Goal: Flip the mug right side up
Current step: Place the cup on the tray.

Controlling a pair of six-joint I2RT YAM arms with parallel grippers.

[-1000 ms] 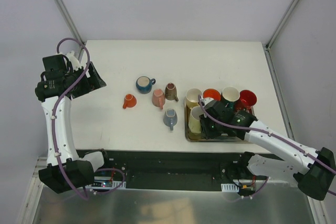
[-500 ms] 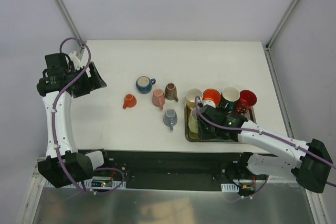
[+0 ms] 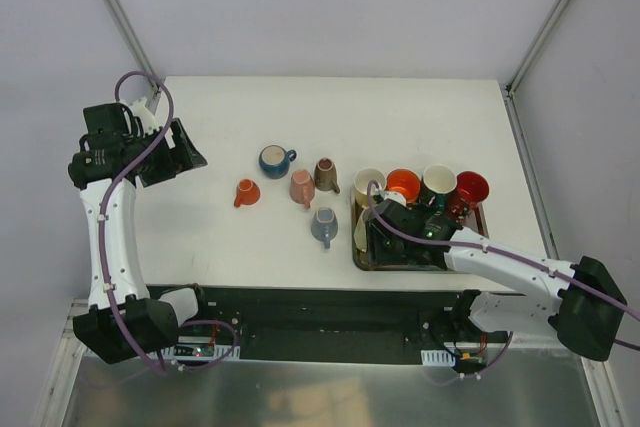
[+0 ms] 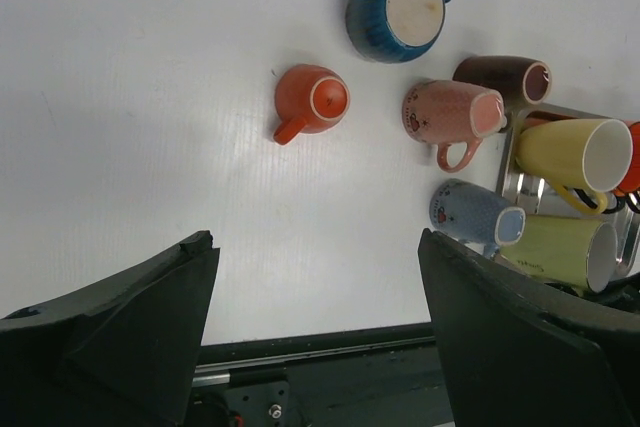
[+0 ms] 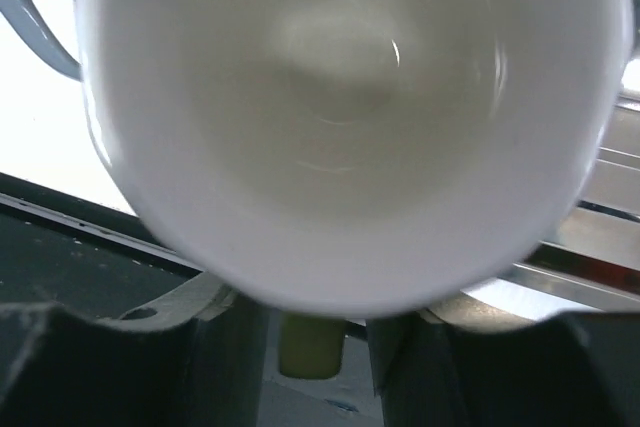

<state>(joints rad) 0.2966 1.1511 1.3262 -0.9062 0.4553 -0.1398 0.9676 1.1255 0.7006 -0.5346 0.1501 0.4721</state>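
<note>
On the tray [image 4: 524,190], a pale green mug [image 4: 560,252] shows white inside.

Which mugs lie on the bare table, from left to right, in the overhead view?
orange mug → blue mug → pink mug; the brown mug and grey mug come next, too level to rank.

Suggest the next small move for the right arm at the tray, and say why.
Probably open the right gripper slightly further to let go of the pale green ceramic mug. That mug stands upright in the metal tray, and its white inside fills the right wrist view. The gripper is already opening.
</note>
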